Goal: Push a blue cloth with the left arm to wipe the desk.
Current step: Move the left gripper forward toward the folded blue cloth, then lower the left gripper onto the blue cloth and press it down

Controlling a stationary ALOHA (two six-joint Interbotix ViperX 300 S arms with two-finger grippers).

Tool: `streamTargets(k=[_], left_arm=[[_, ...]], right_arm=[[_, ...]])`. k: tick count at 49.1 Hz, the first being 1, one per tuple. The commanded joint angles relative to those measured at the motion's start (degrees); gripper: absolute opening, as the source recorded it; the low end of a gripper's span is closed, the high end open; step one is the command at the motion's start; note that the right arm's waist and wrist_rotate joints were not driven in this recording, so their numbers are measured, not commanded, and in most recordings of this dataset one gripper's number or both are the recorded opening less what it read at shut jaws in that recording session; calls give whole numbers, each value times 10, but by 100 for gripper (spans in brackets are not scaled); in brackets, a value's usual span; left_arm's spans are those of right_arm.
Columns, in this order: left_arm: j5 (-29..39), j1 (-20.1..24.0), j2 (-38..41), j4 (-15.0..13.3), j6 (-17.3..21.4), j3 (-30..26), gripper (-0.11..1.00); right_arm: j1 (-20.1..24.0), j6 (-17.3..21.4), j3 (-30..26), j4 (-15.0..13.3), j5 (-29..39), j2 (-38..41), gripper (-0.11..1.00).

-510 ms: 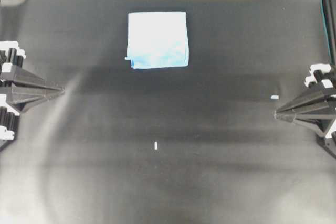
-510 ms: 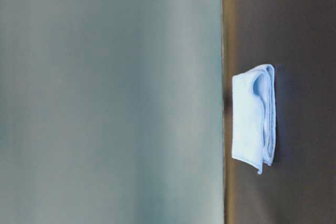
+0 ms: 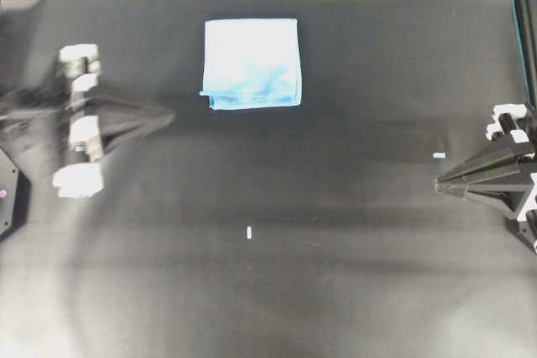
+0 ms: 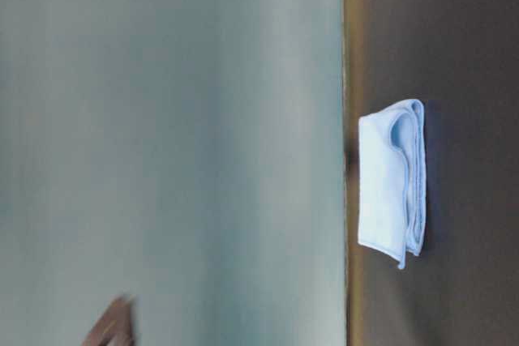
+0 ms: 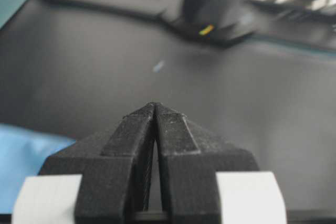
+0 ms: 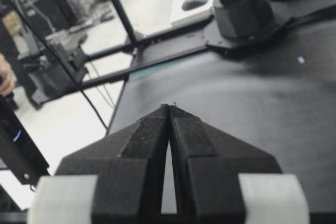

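While the cloth lies untouched near the far edge of the counter, just short of the teal strip, the step in hand is the approach. The left pincer is blurred in the overhead view, its tips pressed together and holding nothing, well apart from the cloth and to its left. The right pincer sits at the right edge, tips also pressed together and empty.

Next, I judge, the left tips need to reach the cloth's near-left edge, come down to the counter, and push it across.

Count: one cloth, folded square; two arms; two small white tape marks on the counter.
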Motion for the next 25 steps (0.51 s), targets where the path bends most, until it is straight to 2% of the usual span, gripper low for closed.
streamTargets(k=[1, 12, 15, 19, 25], left_arm=[[19, 26, 49, 2, 1, -41, 1], [67, 92, 189, 3, 24, -120, 1], [71, 103, 224, 3, 34, -141, 4], [76, 113, 265, 3, 46, -171, 17], [87, 129, 316, 3, 62, -216, 50]], right_arm=[[0, 0, -12, 1, -1, 4, -1], [0, 0, -11, 1, 0, 4, -1], [-1, 0, -11, 1, 0, 5, -1], [0, -1, -11, 1, 0, 4, -1], [0, -1, -11, 1, 0, 4, -1]])
